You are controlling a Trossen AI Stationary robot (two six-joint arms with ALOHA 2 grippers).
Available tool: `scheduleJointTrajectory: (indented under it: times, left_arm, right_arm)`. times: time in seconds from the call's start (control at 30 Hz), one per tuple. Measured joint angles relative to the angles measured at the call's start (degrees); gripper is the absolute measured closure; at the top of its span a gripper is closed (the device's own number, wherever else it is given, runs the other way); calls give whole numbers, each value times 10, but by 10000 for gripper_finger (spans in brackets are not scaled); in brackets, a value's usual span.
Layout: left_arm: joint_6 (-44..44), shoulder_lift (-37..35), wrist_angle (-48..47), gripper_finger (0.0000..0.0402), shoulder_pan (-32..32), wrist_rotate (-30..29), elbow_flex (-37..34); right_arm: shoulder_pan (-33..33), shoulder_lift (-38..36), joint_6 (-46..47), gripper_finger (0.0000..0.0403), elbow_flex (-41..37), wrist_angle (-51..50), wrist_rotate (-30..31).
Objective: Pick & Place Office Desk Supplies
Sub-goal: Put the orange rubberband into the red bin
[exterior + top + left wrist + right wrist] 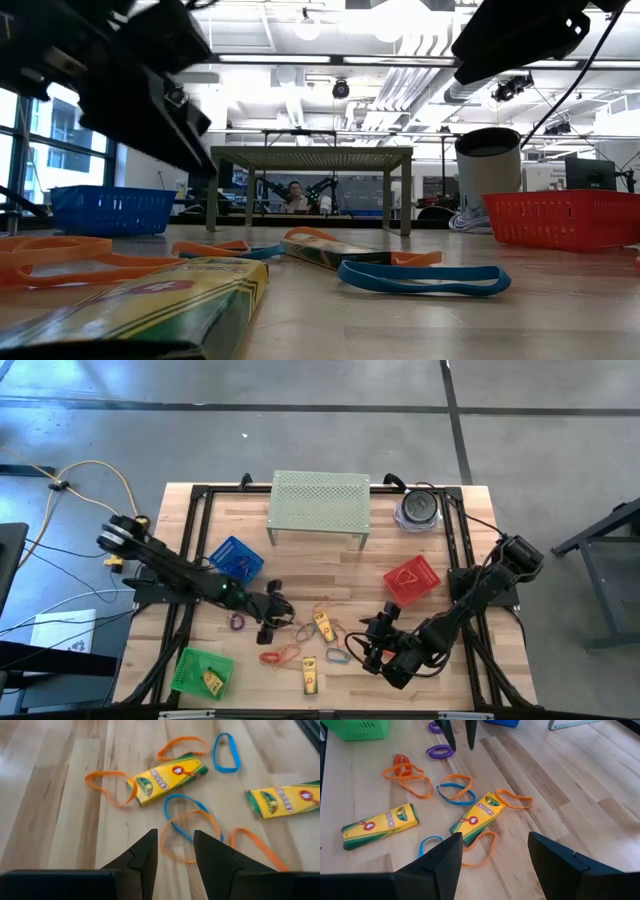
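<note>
Orange and blue rubber bands (187, 827) lie overlapped on the table just ahead of the left gripper (175, 851), fingers slightly apart and empty. Crayon boxes (477, 818) lie beside them. Likely next: lowering onto a band. The right gripper (494, 852) waits nearby, fingers spread.

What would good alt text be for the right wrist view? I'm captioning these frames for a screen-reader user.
Seen past the right gripper, open above a wooden table, two yellow crayon boxes lie among orange and blue rubber bands. Farther off are a purple coil, the left gripper pointing down, and a green basket.
</note>
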Motion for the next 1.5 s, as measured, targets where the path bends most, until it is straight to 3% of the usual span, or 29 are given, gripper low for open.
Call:
scheduleJointTrajectory:
  times: [0.33,1.13,1.27,1.5]
  left_arm:
    - [2,133,135,281,15,0,0]
    - [29,153,121,284,14,10,0]
    - [30,153,119,306,17,19,0]
    - [65,153,118,392,13,8,0]
  right_arm:
    - [0,0,-3,188,0,2,-2]
    - [0,0,-4,188,0,5,-2]
    - [0,0,-4,188,0,5,-2]
    - [0,0,-1,188,0,5,-2]
